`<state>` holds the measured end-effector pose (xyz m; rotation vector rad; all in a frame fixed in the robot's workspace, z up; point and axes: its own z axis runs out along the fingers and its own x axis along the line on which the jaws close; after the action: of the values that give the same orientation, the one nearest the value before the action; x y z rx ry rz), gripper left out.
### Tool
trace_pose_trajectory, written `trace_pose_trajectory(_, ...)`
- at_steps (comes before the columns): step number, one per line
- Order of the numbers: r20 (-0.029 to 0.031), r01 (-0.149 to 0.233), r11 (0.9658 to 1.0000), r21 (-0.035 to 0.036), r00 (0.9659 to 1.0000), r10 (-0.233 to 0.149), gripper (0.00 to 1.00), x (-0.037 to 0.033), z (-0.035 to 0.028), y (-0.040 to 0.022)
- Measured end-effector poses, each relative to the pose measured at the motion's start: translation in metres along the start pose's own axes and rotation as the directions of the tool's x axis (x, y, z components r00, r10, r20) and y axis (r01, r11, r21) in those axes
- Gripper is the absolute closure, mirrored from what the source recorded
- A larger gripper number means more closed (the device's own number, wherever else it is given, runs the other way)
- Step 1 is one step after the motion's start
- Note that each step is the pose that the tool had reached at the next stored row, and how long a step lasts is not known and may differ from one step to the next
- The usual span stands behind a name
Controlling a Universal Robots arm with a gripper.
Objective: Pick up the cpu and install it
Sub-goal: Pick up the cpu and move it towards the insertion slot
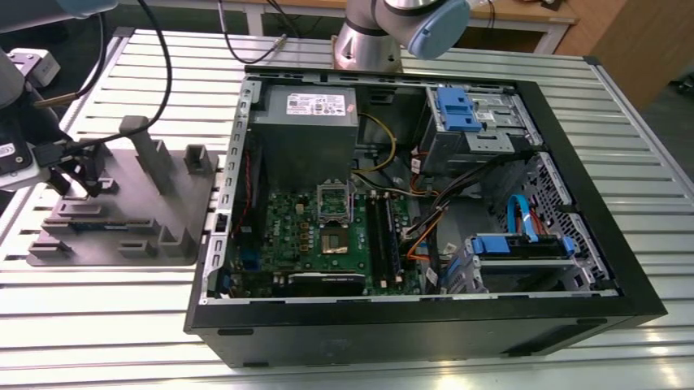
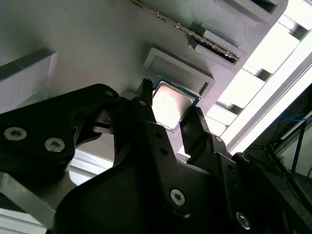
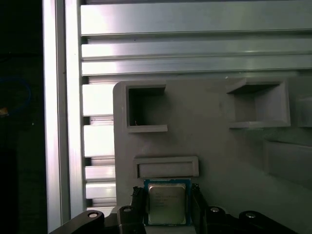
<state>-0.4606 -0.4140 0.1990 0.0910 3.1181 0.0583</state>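
Black end effector [image 3: 167, 195] is clenched on the cpu [image 3: 167, 204]. In both wrist views its two dark fingers [image 3: 138, 204] lie against two opposite edges of the chip, one on each side, and I see no gap between them and the chip. The cpu shows its silvery-grey metal top with a thin green border around it. It is level with the grey fixture tray [image 3: 209, 141] and close over it. I cannot tell if it rests on the tray or is already a little above it.

Just beside the cpu, on the tray, there is a low raised rectangular frame [image 3: 166, 167]. Further off the tray has two deeper square pockets [image 3: 146, 109]. In the second wrist view a thin long board [image 2: 204, 39] stands on its edge in a slot of the tray, well apart from the chip.

In the exterior view the end effector hangs at the far left of the frame, over the tray. The tray lies on the ribbed aluminium tabletop [image 1: 109, 325] at the exterior view's left. The open black computer case [image 1: 434, 329] takes the middle and the right of that frame, apart from the tray. Inside it the green motherboard [image 1: 292, 223] lies flat in the lower middle part. Its dark metal-framed socket [image 1: 334, 234] is near the middle of the board, and no chip is seen being carried over it. The grey power supply [image 1: 309, 110] sits above the board in the frame. The base of the arm [image 1: 369, 41] stands on the tabletop at the upper middle.
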Motion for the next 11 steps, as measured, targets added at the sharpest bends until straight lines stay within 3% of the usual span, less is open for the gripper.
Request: trace_pose_trajectory(11,0.0002,-0.009,1.0,0.0003,1.0,0.009,0.53,0.0,-0.0006,0.0)
